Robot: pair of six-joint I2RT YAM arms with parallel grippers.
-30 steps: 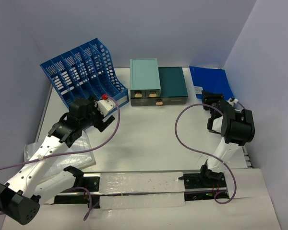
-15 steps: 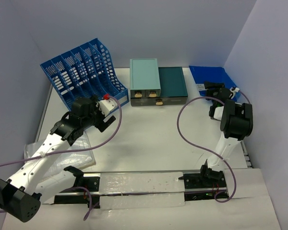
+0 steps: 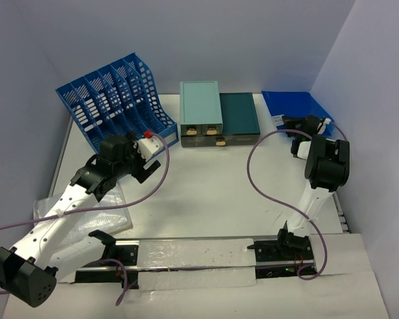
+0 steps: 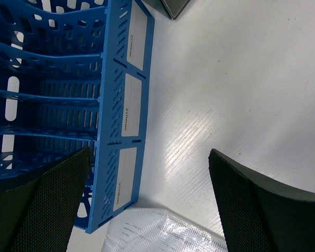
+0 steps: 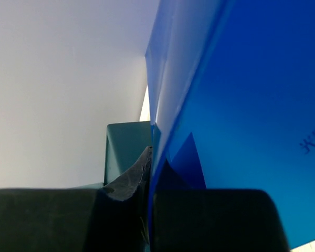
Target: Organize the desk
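Desk (image 3: 206, 189), long axis left-right

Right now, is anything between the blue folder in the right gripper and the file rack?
Yes. The teal drawer boxes sit on the desk between the blue folder and the file rack, and the open left gripper hovers at the rack's front.

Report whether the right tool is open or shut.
Shut: in the wrist view, the right tool is clamped on the edge of the blue folder, with no gap showing.
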